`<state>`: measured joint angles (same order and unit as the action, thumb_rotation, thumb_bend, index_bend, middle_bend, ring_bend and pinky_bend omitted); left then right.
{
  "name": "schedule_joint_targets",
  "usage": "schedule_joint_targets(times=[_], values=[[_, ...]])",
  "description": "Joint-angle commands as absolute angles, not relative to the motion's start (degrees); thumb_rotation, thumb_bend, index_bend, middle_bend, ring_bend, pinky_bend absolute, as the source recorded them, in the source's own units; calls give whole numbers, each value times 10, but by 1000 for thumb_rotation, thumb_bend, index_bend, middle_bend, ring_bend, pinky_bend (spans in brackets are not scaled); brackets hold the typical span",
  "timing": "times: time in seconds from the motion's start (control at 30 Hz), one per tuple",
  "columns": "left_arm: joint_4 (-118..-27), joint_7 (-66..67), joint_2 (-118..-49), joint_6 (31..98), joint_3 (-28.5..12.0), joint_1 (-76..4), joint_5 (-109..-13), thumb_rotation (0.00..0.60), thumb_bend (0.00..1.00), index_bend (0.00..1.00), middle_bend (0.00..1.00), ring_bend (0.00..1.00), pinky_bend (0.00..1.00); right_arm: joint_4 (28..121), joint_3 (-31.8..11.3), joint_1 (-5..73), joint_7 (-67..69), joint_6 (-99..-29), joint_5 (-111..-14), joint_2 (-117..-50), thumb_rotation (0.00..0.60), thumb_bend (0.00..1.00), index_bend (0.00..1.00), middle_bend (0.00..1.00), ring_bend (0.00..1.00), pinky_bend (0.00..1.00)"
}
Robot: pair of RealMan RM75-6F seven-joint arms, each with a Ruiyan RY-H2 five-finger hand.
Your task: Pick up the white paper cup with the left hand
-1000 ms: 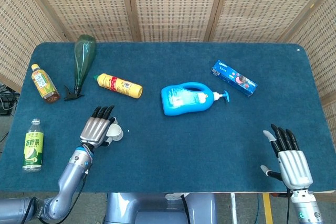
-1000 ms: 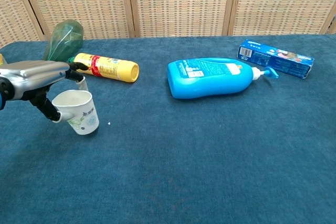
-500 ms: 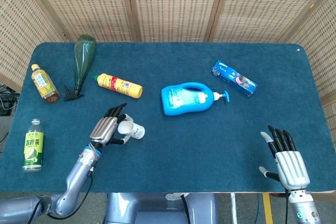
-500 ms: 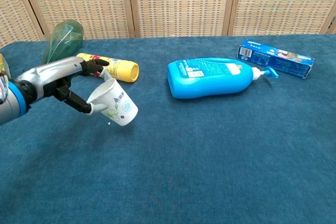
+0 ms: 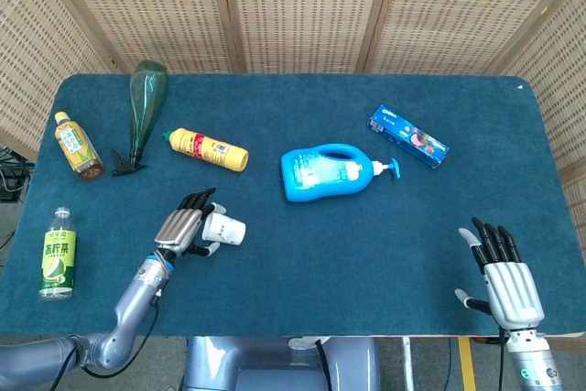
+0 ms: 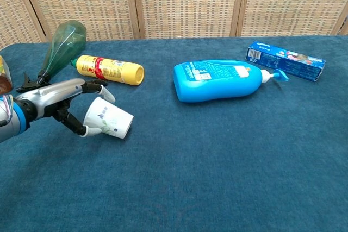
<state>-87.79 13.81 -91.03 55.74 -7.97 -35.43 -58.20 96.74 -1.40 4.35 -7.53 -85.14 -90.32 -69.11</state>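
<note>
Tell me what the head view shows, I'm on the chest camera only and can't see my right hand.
Observer: Your right hand rests near the table's front right corner, fingers spread, holding nothing.
Operator: Give me what lies left of my left hand.
Observer: A green-labelled bottle lies near the table's left edge, beyond your left hand.
Operator: Report anything else out there.
Observer: A yellow-labelled tea bottle lies further back, beside the green spray bottle.
Operator: Confirm the cup from above.
Observer: The white paper cup is tipped sideways at the left hand's fingers, base pointing right.
</note>
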Motion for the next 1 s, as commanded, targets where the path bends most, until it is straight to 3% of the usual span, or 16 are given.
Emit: schedule_joint_targets(times=[0.03, 0.23, 0.53, 0.73, 1.0], values=[[-908, 174, -879, 556, -74, -358, -562, 590, 228, 146, 0, 0, 0, 968, -13, 43, -78, -852, -906, -692, 600, 0, 0, 0, 0, 0], [-941, 207, -860, 561, -78, -367, -541, 585, 222, 113, 0, 0, 0, 969, -13, 42, -78, -856, -907, -692, 600, 0, 0, 0, 0, 0], [-1000, 355, -860, 591, -78, -415, -459, 584, 244, 160, 0, 0, 0, 969, -12, 43, -72, -854, -908, -691, 600, 0, 0, 0, 0, 0], [-1018, 473, -881, 638, -67, -454, -411, 590, 252, 197, 0, 0, 0, 970, -13, 42, -64, -856, -908, -687, 600, 0, 0, 0, 0, 0], [-1014, 528, -914, 661, -61, -479, -385, 593, 257, 218, 0, 0, 0, 971, -13, 43, -61, -855, -908, -685, 600, 0, 0, 0, 0, 0]])
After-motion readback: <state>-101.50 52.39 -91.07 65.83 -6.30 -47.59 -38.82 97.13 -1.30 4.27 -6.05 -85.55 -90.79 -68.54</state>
